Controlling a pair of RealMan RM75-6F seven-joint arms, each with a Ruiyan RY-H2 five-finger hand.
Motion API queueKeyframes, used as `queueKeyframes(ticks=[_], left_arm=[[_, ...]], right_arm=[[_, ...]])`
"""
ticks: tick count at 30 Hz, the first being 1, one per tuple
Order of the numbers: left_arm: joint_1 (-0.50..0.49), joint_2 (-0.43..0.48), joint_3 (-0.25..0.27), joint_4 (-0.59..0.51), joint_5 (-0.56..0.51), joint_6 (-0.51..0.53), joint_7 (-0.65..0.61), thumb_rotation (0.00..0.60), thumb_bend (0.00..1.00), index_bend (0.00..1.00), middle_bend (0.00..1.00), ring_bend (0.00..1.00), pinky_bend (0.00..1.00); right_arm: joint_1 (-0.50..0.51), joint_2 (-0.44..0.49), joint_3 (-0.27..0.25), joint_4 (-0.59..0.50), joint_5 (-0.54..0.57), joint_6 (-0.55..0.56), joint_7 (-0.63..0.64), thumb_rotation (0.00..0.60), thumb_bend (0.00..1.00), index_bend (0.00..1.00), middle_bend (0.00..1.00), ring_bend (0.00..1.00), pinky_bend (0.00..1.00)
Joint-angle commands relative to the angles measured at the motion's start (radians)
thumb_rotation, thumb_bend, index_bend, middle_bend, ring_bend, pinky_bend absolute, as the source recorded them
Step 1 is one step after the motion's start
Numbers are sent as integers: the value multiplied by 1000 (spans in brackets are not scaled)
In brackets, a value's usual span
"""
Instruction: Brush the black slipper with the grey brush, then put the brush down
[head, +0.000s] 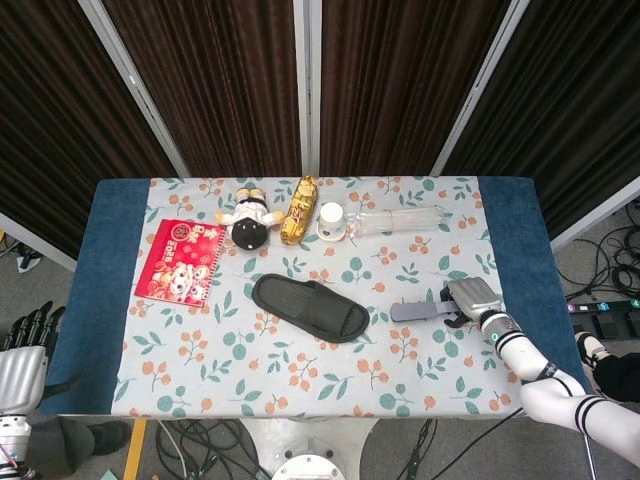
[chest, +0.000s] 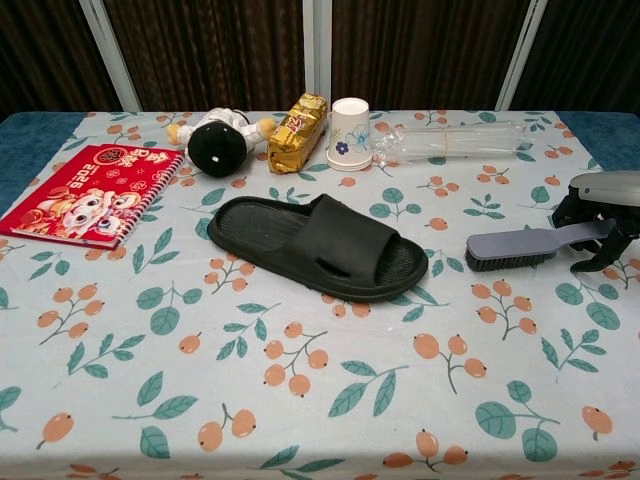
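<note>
The black slipper lies flat in the middle of the floral tablecloth, toe pointing right. The grey brush lies on the cloth to its right, bristles down, its handle pointing right. My right hand sits over the end of the handle with fingers curled down behind it and the thumb in front, gripping it. My left hand hangs off the table's left front corner with fingers stretched out, holding nothing; the chest view does not show it.
Along the back stand a red notebook, a doll, a gold snack packet, a paper cup and a clear plastic packet of long, thin items. The tablecloth in front of the slipper is bare.
</note>
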Motion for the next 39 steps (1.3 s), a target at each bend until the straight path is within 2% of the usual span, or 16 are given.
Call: queueKeyframes(ticks=[1, 6, 12, 16, 20, 24, 27, 33, 39], left_arm=[[2, -2, 1, 4, -1, 0, -6, 600, 172, 102, 77, 1, 92], [6, -7, 1, 9, -6, -1, -16, 600, 169, 102, 77, 1, 91], [7, -14, -6, 18, -5, 7, -26, 600, 158, 102, 77, 1, 92], [6, -14, -6, 25, 6, 12, -37, 600, 176, 102, 77, 1, 91], [-7, -3, -4, 22, 27, 2, -64, 600, 204, 102, 77, 1, 91], [-48, 18, -9, 8, 79, -23, -143, 600, 208, 102, 77, 1, 92], [-113, 37, -20, 3, 136, -71, -217, 600, 193, 102, 77, 1, 92], [-314, 51, -55, 26, 234, -248, -362, 600, 193, 102, 77, 1, 92], [-549, -8, -91, 105, 292, -454, -470, 600, 192, 102, 77, 1, 92]], right_arm=[[12, 0, -2, -3, 13, -16, -8, 600, 142, 786, 781, 768, 886], [21, -6, -5, -7, 35, -16, -42, 600, 159, 866, 821, 814, 936], [29, -1, -14, -23, 40, -10, -74, 600, 388, 992, 885, 902, 1000], [29, 22, -18, -58, 1, 0, -39, 600, 521, 1000, 922, 961, 1000], [7, 41, -14, -80, -67, 81, 24, 600, 541, 1000, 954, 1000, 1000], [-9, 75, -7, -120, -131, 168, 86, 600, 542, 1000, 971, 1000, 1000], [-7, 103, 2, -155, -171, 213, 126, 600, 543, 1000, 978, 1000, 1000], [18, 154, 33, -227, -200, 255, 139, 600, 545, 1000, 987, 1000, 1000], [33, 193, 59, -282, -172, 260, 112, 600, 547, 1000, 989, 1000, 1000]])
